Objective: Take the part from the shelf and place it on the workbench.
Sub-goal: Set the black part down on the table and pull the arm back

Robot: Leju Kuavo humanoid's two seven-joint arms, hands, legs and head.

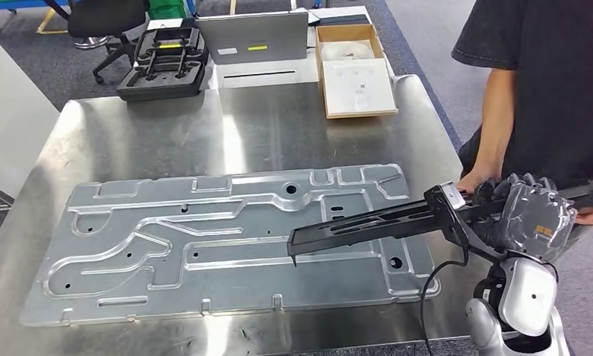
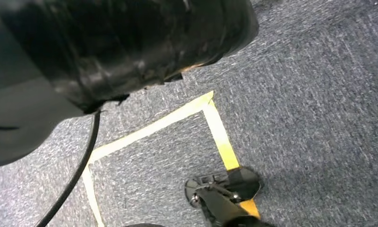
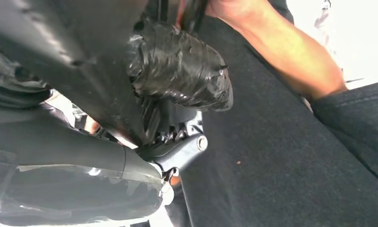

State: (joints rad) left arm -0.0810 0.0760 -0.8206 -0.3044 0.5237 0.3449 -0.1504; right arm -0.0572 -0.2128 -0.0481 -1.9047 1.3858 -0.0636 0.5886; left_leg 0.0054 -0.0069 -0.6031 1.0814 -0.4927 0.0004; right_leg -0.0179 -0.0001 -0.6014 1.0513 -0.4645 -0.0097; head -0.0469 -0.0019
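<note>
Right hand point(image 1: 534, 219) grips long black part point(image 1: 368, 226) over workbench point(image 1: 167, 141). Left hand's state: empty; open or closed, cannot tell. Cardboard box point(image 1: 356, 70) holds white sheets; black case point(image 1: 164, 63) lies open.

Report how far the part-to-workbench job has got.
Done: the black part is off the shelf and over the workbench. In hand: the right hand grips its end, above the stamped metal panel, a person's hand alongside. Left: setting it down and letting go.

Grey-blue carpet point(image 1: 427, 44) with yellow tape lines point(image 2: 215, 127); steel bench point(image 1: 167, 141) glinting under overhead light; black office chair point(image 1: 104, 22) behind; second table point(image 1: 279, 70) bearing cardboard box point(image 1: 356, 74).
</note>
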